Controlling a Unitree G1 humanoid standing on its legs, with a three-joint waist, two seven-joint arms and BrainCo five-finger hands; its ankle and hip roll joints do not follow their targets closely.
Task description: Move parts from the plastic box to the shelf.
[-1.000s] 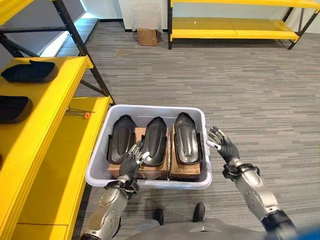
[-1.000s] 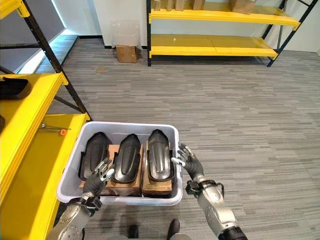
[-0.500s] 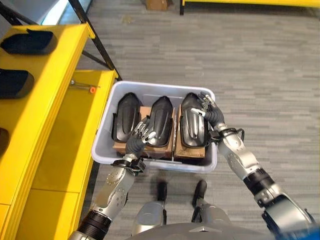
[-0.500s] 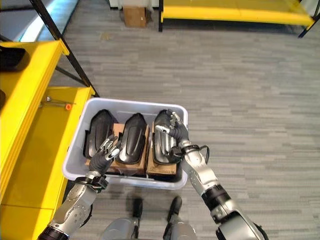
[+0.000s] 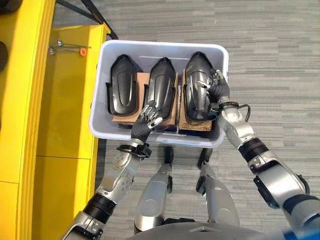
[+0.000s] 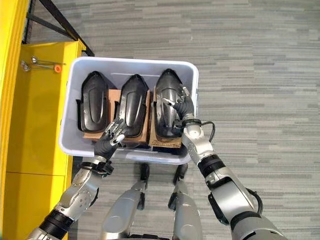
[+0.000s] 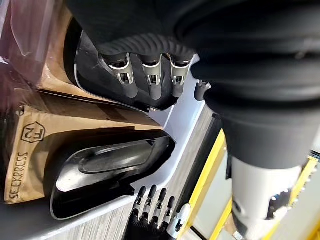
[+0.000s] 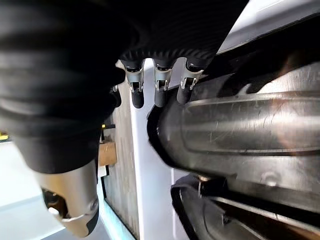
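**Right hand reaches the rightmost part**

Reaching further in, the right hand now lies on the rightmost black part in the grey plastic box, fingers relaxed. Beside it, the left hand hovers unclenched over the middle part.

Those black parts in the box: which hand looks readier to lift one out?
The right hand: it lies over the rightmost black part. The left hand hovers open at the near end of the middle part.
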